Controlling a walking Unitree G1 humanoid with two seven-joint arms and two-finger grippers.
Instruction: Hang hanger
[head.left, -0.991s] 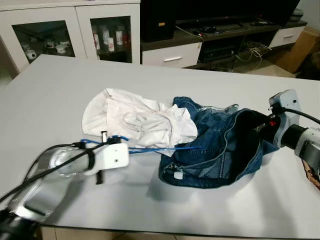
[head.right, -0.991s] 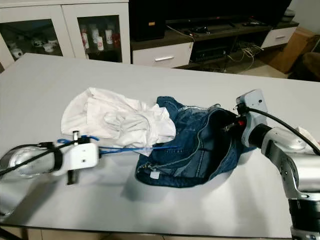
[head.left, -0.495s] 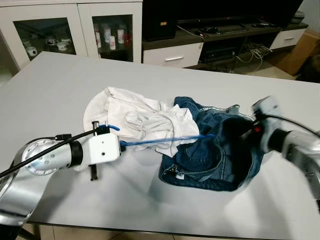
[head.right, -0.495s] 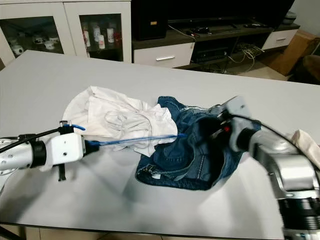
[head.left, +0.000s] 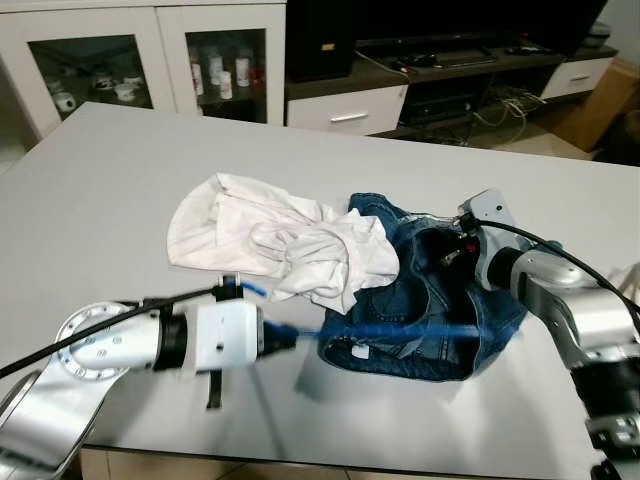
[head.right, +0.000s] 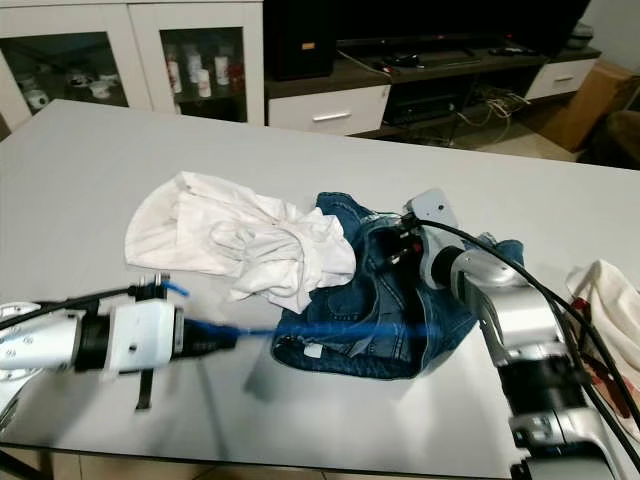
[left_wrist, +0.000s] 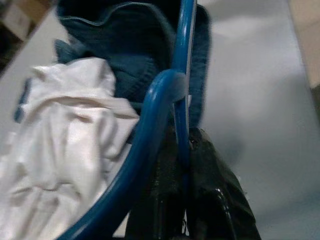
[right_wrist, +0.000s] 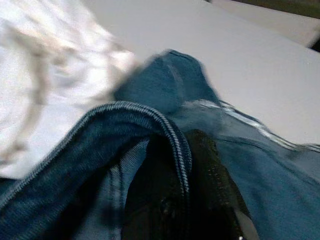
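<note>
The left gripper (left_wrist: 182, 150) is clamped on a blue hanger (head.left: 400, 329), whose blurred far end lies across the jeans (head.left: 440, 300) near the table's (head.left: 120, 170) front edge. The right gripper (right_wrist: 182, 165) pinches the jeans' waistband. A white shirt (head.left: 270, 240) overlaps the jeans.

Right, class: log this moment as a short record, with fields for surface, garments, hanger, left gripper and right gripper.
surface: grey table
garments: blue denim garment crumpled beside a white garment, which overlaps its edge
hanger: blue hanger, its bar reaching across the denim
left gripper: left gripper shut on the blue hanger, near the table's front edge
right gripper: right gripper shut on the denim's stitched edge, near the garment's middle
</note>
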